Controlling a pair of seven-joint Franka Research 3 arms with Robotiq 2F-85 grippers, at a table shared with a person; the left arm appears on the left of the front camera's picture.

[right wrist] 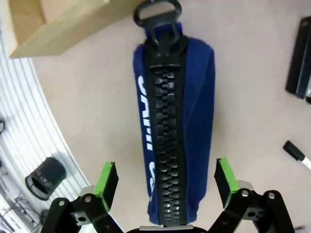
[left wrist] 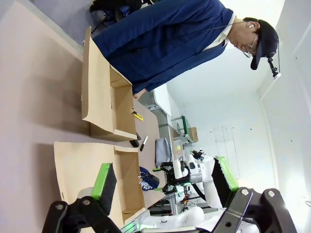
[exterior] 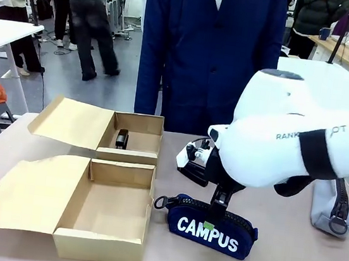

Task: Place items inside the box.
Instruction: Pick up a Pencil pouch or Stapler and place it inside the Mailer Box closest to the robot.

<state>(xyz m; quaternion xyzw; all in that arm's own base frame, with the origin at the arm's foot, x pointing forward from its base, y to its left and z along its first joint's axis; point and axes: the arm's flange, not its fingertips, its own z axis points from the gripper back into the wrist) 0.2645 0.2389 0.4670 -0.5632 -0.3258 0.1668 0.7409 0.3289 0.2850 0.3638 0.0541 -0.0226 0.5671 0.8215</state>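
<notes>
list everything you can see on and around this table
near cardboard box: one, brown, front left, flap open
far cardboard box: one, brown, behind it, flap open
small item: one, black, inside far box
navy pouch: one, white CAMPUS lettering, mid table
grey pouch: one, black zip, right side
marker pen: one, black and white, near navy pouch
utility knife: one, yellow, beside far box
person: one, navy coat, far side
right gripper: one, black, green pads, open astride navy pouch
left gripper: one, black, green pads, open at table's left
</notes>
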